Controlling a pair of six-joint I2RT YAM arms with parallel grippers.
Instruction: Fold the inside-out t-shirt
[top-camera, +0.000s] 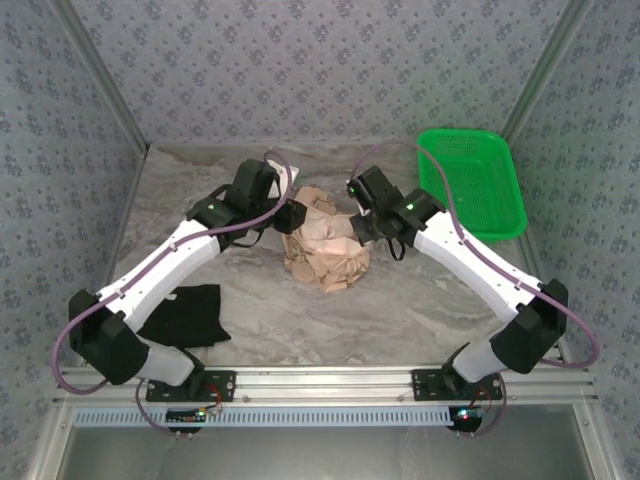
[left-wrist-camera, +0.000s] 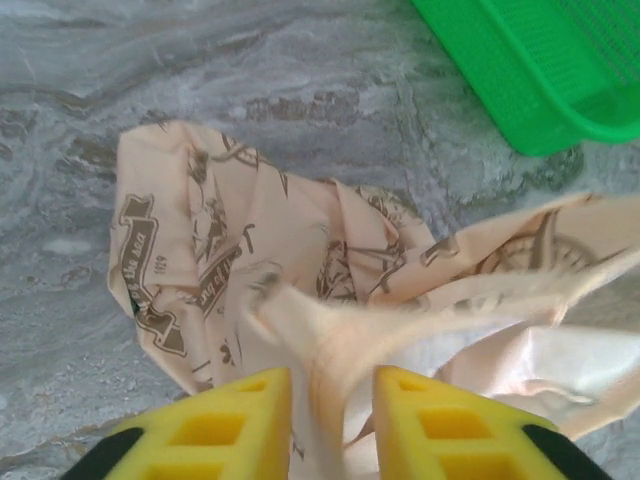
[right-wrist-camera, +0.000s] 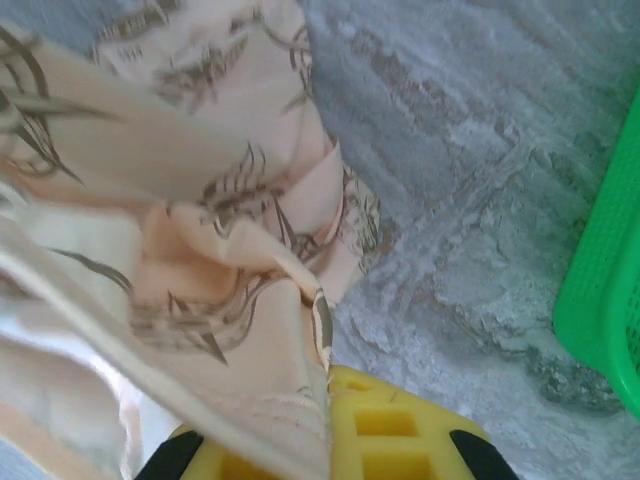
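Observation:
The inside-out t-shirt (top-camera: 325, 248) is a crumpled peach-tan heap with dark ship drawings at the middle of the table, its top pulled up between both arms. My left gripper (top-camera: 295, 215) is at its upper left side. In the left wrist view a taut band of fabric (left-wrist-camera: 330, 350) runs between the yellow fingers (left-wrist-camera: 235, 420), and my left gripper (left-wrist-camera: 332, 425) is opening around it. My right gripper (top-camera: 360, 228) grips the shirt's upper right side. In the right wrist view the cloth (right-wrist-camera: 200, 250) drapes over one finger and is pinched against the other yellow finger (right-wrist-camera: 400, 435).
A plain black folded garment (top-camera: 185, 315) lies at the near left beside the left arm. A green mesh basket (top-camera: 470, 185) stands at the back right, close to the right arm, and is seen again as the basket (left-wrist-camera: 540, 70) and the basket (right-wrist-camera: 605, 300). Bare marble table (top-camera: 420, 300) lies in front.

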